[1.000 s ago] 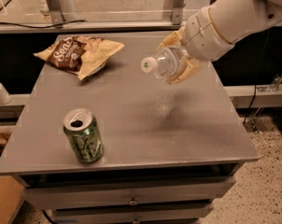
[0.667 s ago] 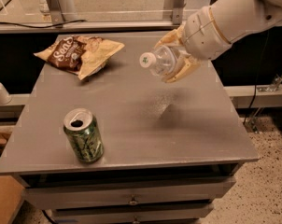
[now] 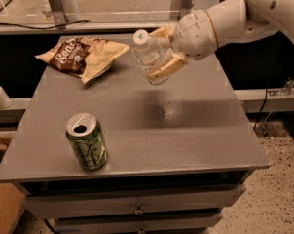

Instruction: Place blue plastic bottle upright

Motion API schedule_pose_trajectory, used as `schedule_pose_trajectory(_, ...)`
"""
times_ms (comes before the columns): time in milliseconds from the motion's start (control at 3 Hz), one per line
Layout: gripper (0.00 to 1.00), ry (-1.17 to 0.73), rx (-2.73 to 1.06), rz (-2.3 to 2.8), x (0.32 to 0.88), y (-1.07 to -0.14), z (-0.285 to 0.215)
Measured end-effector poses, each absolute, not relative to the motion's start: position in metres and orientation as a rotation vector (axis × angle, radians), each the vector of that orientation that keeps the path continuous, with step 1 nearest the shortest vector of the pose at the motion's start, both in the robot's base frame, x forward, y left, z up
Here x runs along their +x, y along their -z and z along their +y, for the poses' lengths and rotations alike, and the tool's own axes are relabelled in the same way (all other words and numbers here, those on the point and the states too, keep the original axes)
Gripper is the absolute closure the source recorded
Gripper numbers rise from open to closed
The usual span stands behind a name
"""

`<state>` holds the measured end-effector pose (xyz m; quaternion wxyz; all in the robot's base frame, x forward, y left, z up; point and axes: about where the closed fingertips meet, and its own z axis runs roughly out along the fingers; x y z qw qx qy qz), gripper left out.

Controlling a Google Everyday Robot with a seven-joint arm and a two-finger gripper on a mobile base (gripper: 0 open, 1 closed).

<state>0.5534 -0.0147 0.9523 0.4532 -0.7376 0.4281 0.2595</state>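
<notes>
Near the front left corner of the grey table (image 3: 200, 130) a green soda can (image 3: 87, 141) stands upright with its tab end open. Farther back, above the middle of the surface toward its far edge, the gripper (image 3: 154, 53) on the white arm (image 3: 234, 16) is clamped around the blue plastic bottle (image 3: 148, 55), holding it off the surface, tilted, with its white cap up and to the left. A crumpled chip bag (image 3: 81, 55) lies at the far left corner.
</notes>
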Motion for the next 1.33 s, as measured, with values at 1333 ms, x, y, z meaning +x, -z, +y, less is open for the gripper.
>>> schedule_pose_trajectory(1333,1.00,-1.031,-1.953,0.993,0.538,-0.937,0.039)
